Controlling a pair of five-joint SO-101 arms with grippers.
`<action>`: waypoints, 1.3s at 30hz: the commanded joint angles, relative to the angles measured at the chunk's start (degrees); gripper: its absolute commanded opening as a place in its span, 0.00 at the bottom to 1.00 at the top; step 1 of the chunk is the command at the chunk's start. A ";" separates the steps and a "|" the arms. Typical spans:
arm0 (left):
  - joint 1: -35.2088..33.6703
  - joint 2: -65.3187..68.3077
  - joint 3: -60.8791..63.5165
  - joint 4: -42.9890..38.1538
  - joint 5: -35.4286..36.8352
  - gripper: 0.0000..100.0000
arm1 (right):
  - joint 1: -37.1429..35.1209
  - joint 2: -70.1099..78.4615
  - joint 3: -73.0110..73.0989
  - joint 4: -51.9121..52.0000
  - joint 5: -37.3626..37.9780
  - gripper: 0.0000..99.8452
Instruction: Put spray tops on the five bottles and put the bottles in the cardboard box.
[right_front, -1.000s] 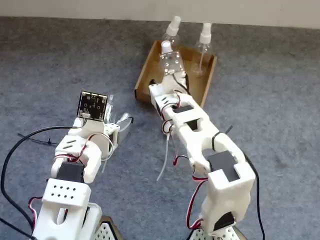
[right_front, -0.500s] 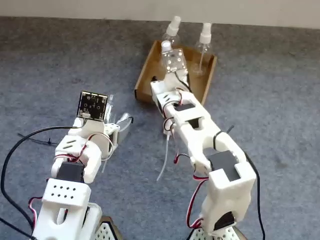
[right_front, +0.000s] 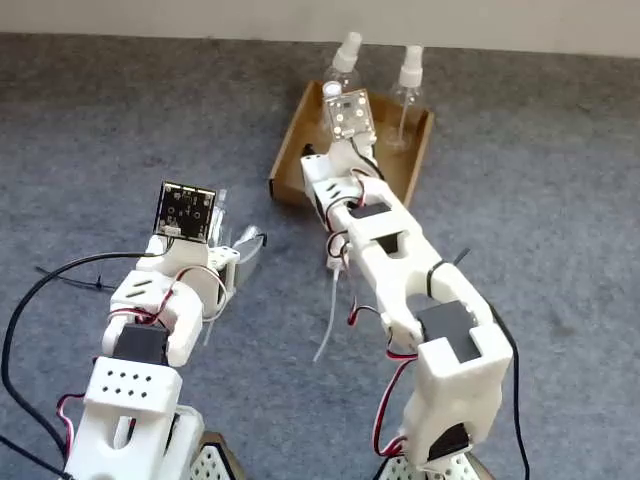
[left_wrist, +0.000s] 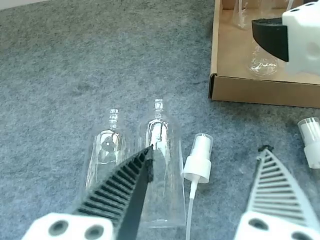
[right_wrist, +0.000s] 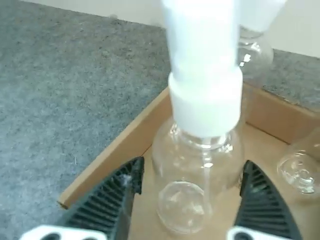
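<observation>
A clear bottle (right_wrist: 197, 170) with a white spray top stands upright in the cardboard box (right_wrist: 107, 162), near its wall. My right gripper (right_wrist: 190, 165) is open around it, with a gap at one finger (right_wrist: 122, 187). In the high view this bottle (right_front: 333, 92) is at the box's (right_front: 290, 150) far left, beside two other capped bottles (right_front: 346, 58) (right_front: 408, 85). My left gripper (left_wrist: 205, 165) hangs open over two capless bottles (left_wrist: 106, 150) (left_wrist: 161, 165) lying on the carpet, with a loose spray top (left_wrist: 198, 162) between its fingers.
A second loose spray top (left_wrist: 311, 142) lies near the box (left_wrist: 260, 90); its long tube (right_front: 328, 320) trails beside the right arm. A black cable (right_front: 60, 275) loops left of the left arm. Grey carpet covers the table.
My right arm has barely moved, its gripper starting to close around the capped bottle, which still stands at the box's far left side. The left arm has not moved.
</observation>
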 joint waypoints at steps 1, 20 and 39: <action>-0.40 0.04 -0.13 -0.79 -0.44 0.29 | 0.66 -0.75 -3.30 -1.54 -0.53 0.22; -0.40 0.04 -0.13 -0.70 -0.44 0.29 | 0.84 1.54 -3.82 -8.92 -0.26 0.13; -0.57 0.04 -0.13 -0.70 -0.44 0.29 | 1.54 11.65 -17.45 -8.22 -0.35 0.07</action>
